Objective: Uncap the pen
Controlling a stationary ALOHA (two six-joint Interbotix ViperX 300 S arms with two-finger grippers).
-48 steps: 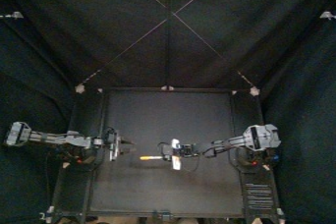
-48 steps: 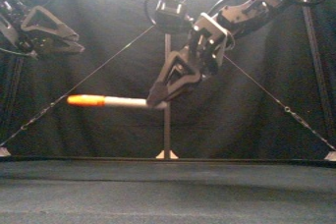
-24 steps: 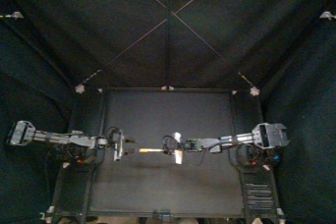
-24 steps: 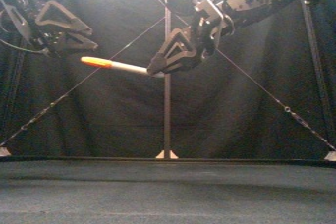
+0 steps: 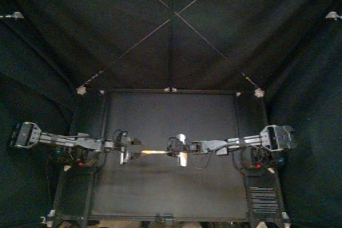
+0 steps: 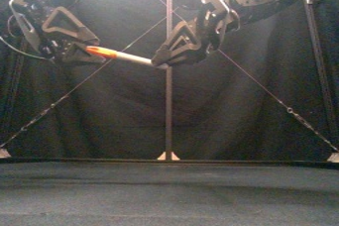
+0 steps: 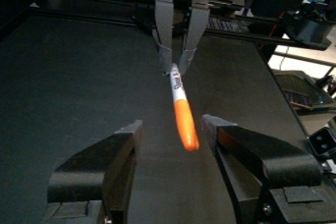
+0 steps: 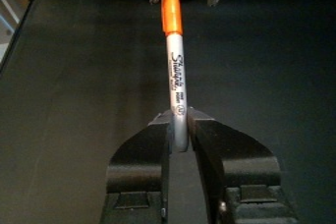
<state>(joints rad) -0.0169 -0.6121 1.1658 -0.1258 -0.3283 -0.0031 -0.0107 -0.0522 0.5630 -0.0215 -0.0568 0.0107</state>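
Holding the pen (image 6: 129, 57) high above the table (image 6: 169, 185), I have my right gripper (image 8: 180, 120) clamped on the tail end of its white barrel. The jaws are squeezed together with only the barrel between them. The pen sticks straight out from that grip toward my other arm, and the front view shows it tilted, cap end a little higher than the held end. The orange cap (image 7: 186, 128) leads the way, and its tip sits right in the gap of my left gripper (image 6: 79, 50). That one is spread wide. In the left wrist view I see bare space on both sides of the cap, so neither jaw is touching it and the left holds nothing. The cap is on the pen, seated against the white barrel. From above, my two arms come in from opposite sides and meet nose to nose over the middle of the table, with the pen bridging them.
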